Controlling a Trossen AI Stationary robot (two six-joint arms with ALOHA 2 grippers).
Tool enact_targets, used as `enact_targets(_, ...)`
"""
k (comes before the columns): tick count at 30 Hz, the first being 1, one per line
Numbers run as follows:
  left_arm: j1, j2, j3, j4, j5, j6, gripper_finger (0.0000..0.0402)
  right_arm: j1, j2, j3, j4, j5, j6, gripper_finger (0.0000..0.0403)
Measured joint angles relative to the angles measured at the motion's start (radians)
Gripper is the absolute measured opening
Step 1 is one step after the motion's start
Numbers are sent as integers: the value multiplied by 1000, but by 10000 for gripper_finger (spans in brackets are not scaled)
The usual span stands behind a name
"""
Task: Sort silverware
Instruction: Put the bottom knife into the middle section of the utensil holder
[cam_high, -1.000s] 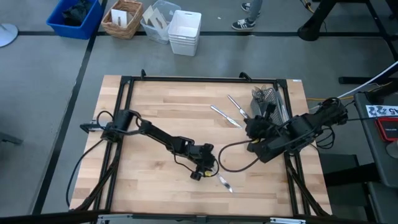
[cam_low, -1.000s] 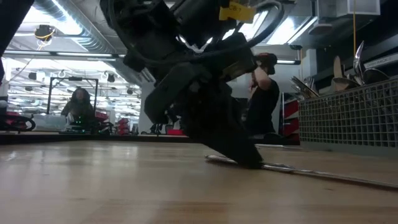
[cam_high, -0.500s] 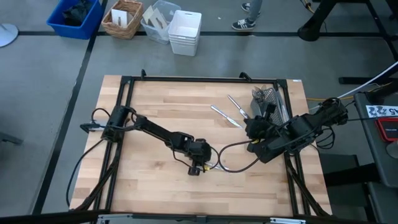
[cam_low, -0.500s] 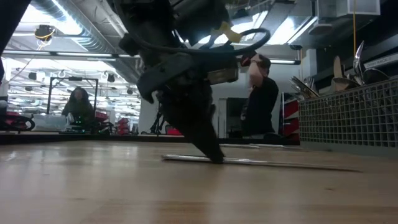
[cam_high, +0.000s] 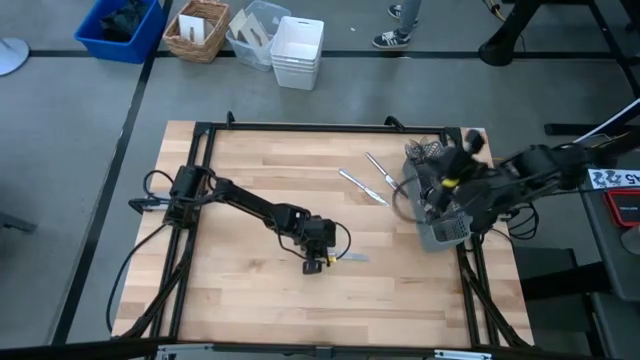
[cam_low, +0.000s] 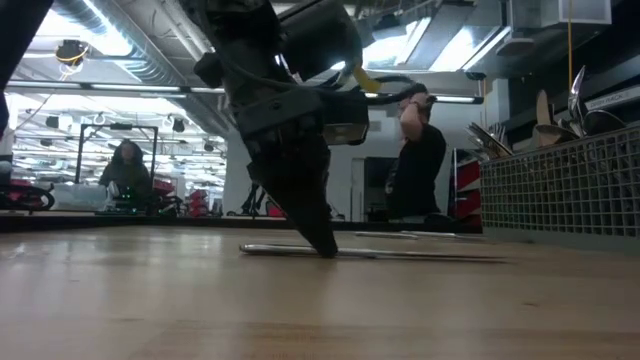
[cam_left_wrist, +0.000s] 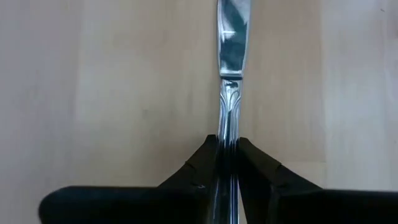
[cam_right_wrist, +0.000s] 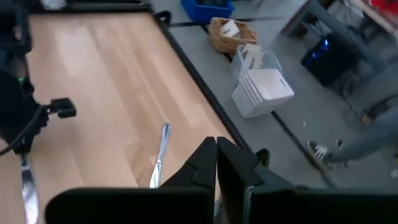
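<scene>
A: Your left gripper (cam_left_wrist: 227, 163) pinches a table knife (cam_left_wrist: 231, 43) by its handle, the blade lying flat on the wooden table (cam_high: 250, 190) near the front middle.

B: And your right gripper (cam_right_wrist: 216, 163)?

A: Clenched on nothing, raised by the mesh caddy (cam_high: 428, 156) at the right edge; 2 more pieces (cam_high: 366, 178) lie just beside it.

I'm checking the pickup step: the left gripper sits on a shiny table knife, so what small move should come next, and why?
Probably opening to let go of the knife. The left gripper has its dark fingers closed on the handle of the shiny silver table knife, which lies flat on the pale wooden table, so opening them leaves it resting there.
</scene>
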Motion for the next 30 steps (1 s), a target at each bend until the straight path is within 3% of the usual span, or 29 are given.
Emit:
enact_targets(5,32,-10,0,-40,-1,-9,43,2,-180,-258,33,27,230,17)
enact_targets(8,49,-18,0,-63,-6,-11,41,2,-290,-466,214,-1,278,17)
enact_targets(13,58,-20,0,-73,-11,-19,54,2,-420,-776,699,-139,53,17)
enact_targets(17,51,-20,0,-73,-11,-3,69,2,-432,-952,1054,-240,-138,17)
enact_targets(22,32,-20,0,-70,-16,43,90,2,-399,-1065,1277,-318,-236,17)
enact_targets(30,4,-21,-2,-37,-69,105,129,2,-320,-1077,1291,-370,-246,17)
